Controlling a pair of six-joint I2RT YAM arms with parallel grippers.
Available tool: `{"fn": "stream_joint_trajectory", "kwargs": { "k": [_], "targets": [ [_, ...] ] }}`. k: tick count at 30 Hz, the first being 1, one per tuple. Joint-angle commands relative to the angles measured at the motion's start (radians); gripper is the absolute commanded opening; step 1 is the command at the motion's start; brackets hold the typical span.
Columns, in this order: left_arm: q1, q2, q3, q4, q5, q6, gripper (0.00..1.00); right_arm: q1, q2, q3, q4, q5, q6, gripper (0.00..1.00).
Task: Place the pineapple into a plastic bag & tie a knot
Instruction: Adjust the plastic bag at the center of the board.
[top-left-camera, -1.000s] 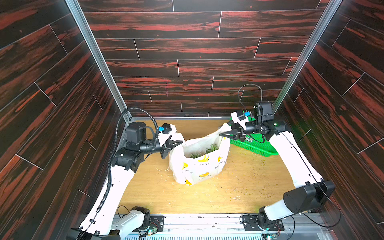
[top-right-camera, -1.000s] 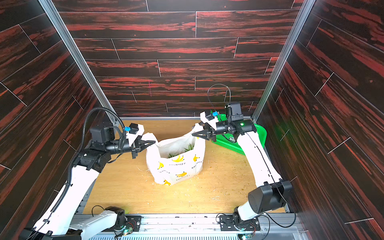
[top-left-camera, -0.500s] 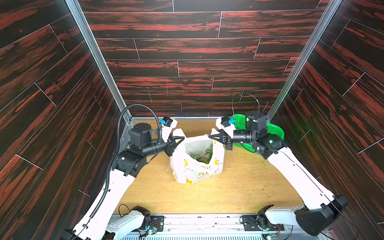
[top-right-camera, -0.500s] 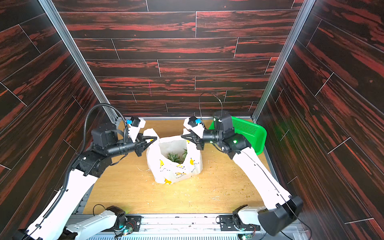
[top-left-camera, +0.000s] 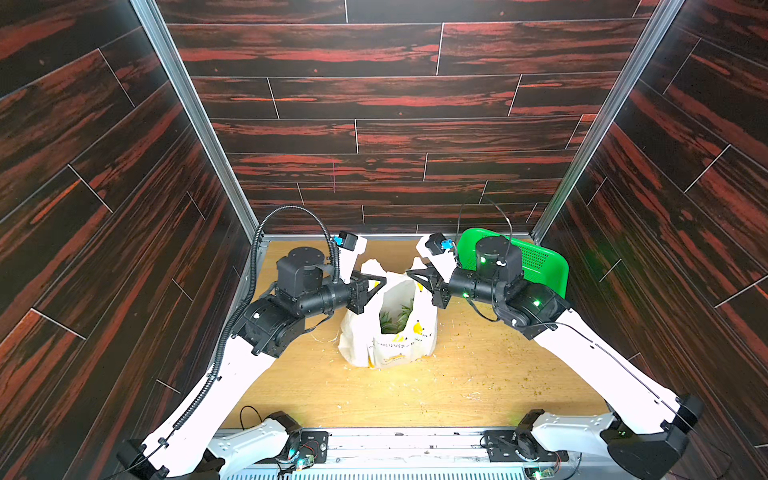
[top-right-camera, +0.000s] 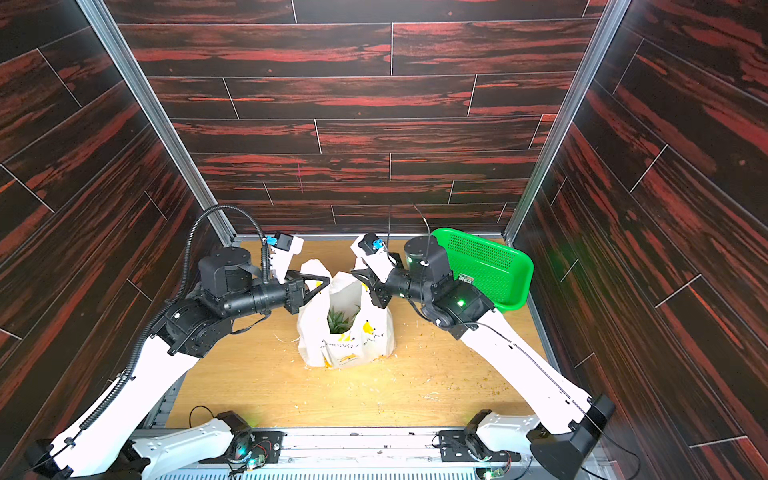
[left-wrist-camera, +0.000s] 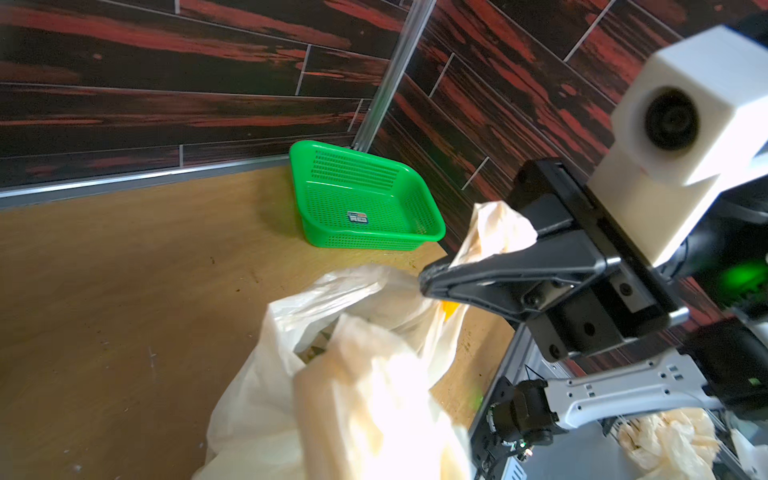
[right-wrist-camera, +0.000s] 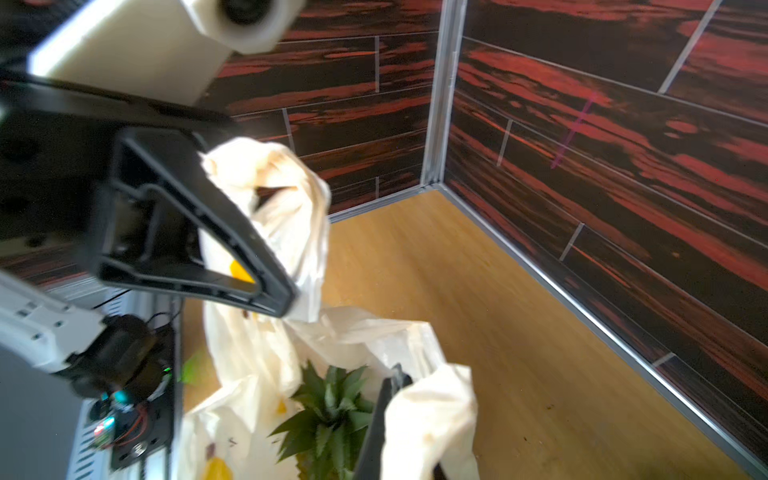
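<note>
1. The thin film of the plastic bag (top-left-camera: 390, 345) is being pulled from both sides. If the handles are drawn apart too hard, a tear or a slip out of a pinch is being risked.
2. The bag is standing on the table (top-left-camera: 457, 395) with its mouth gaping. The pineapple (top-left-camera: 395, 320), whose green crown is being shown inside, could be tipped or dragged along by a sideways pull.
3. The handles are being gripped short, close to the bag's rim. Too little free plastic may therefore be left for crossing and tying, and the two wrists could be brought into collision as they are moved together.
4. The left gripper (top-left-camera: 380, 283) is being pressed together on the left handle loop (right-wrist-camera: 245, 166), just above the bag's left rim.
5. The right gripper (top-left-camera: 412, 274) is being pinched on the right handle loop (left-wrist-camera: 494, 232), above the bag's far right rim.
6. The bag is being seen mid-table, between and just below both sets of fingertips. Nothing is tied yet. The green basket (top-left-camera: 536, 257) is lying at the far right, behind the right arm and apart from the bag.
</note>
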Motion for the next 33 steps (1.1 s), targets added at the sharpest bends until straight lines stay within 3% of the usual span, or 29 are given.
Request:
{"fn": "stream_joint_trajectory", "kwargs": {
  "k": [1, 5, 9, 12, 17, 20, 25, 33],
  "targets": [
    [-0.001, -0.011, 0.005, -0.053, -0.066, 0.095, 0.11, 0.003, -0.029, -0.052, 0.052, 0.097, 0.006, 0.0],
    [0.0, -0.061, -0.055, -0.103, -0.093, 0.231, 0.23, 0.0, -0.056, -0.083, 0.042, 0.108, -0.032, 0.0],
    [0.015, -0.153, -0.125, -0.083, -0.084, 0.37, 0.6, -0.016, -0.075, -0.077, 0.01, 0.076, -0.064, 0.0],
    [0.085, -0.223, -0.175, -0.04, 0.01, 0.463, 0.69, -0.039, -0.074, -0.06, -0.02, 0.037, -0.082, 0.0],
    [0.29, -0.247, -0.201, -0.028, 0.285, 0.554, 0.71, -0.069, -0.056, -0.021, -0.059, -0.032, -0.098, 0.0],
    [0.312, -0.223, -0.197, -0.032, 0.346, 0.616, 0.72, -0.074, -0.044, 0.001, -0.077, -0.063, -0.108, 0.0],
    [0.346, -0.157, -0.134, -0.193, 0.487, 0.757, 0.72, -0.08, -0.025, 0.032, -0.108, -0.113, -0.125, 0.0],
    [0.408, -0.1, -0.105, -0.13, 0.609, 0.806, 0.7, -0.119, 0.007, 0.062, -0.146, -0.202, -0.155, 0.0]
  ]
}}
